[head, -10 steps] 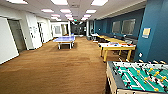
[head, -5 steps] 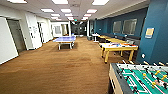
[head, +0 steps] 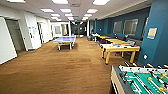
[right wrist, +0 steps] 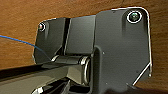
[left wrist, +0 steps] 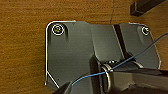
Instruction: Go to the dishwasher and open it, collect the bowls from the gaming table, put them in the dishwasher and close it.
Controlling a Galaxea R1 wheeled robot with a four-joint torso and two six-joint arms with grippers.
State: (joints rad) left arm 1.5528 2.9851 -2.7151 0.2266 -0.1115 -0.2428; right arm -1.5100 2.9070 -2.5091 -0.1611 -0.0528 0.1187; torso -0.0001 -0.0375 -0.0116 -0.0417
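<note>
A long room with brown carpet [head: 55, 72] stretches ahead. The gaming table [head: 140, 80] with its green field sits close at lower right. A yellow table [head: 119, 50] stands beyond it by the blue wall [head: 157, 37]; a blue ping-pong table [head: 64, 40] stands farther off. Whether either gripper is released or clenched cannot be told.

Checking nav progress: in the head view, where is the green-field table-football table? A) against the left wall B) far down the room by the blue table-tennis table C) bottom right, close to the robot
C: the green-field table-football table with rods sits at the bottom right corner, nearest the camera; the blue table-tennis table stands far down the carpet.
</note>
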